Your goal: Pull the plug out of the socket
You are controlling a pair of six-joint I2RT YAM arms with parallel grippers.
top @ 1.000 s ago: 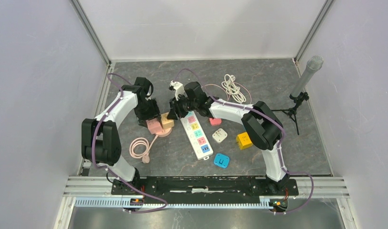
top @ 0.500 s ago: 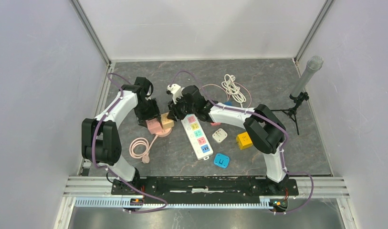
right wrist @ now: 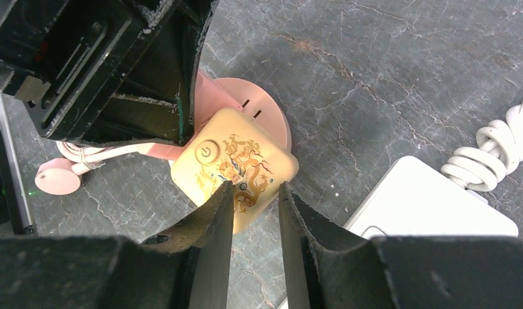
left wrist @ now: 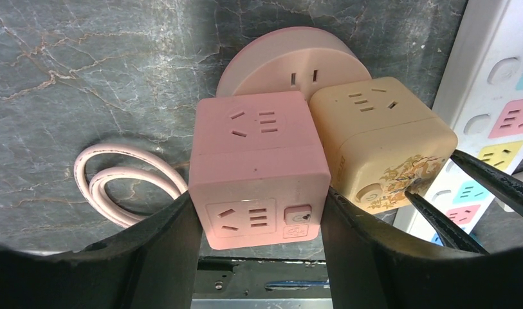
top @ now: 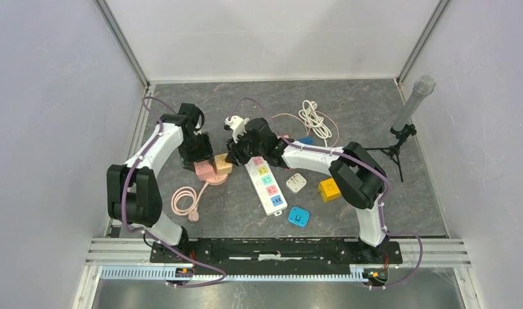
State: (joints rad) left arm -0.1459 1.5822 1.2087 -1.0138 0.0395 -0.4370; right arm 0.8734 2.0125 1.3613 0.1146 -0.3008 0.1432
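A pink cube adapter (left wrist: 258,161) and a beige cube adapter (left wrist: 381,141) with a gold dragon print stand side by side on a round pink socket base (left wrist: 291,61). My left gripper (left wrist: 258,215) is shut on the pink cube, one finger on each side. In the top view it (top: 204,161) is over the pink cube (top: 204,169). My right gripper (right wrist: 252,193) is at the right side of the beige cube (right wrist: 236,164), its jaws a narrow gap apart with nothing between them. Its fingertips (left wrist: 451,193) show beside the beige cube in the left wrist view.
A white power strip (top: 265,183) with coloured sockets lies right of the cubes. A white adapter (top: 296,183), a yellow cube (top: 329,189) and a blue cube (top: 299,216) lie further right. There is a coiled pink cable (top: 184,201), a white cable bundle (top: 315,119) and a microphone on a stand (top: 410,109).
My right gripper has turned a little beside the beige cube. My left arm, the pink cube and the pink cable have shifted slightly left.
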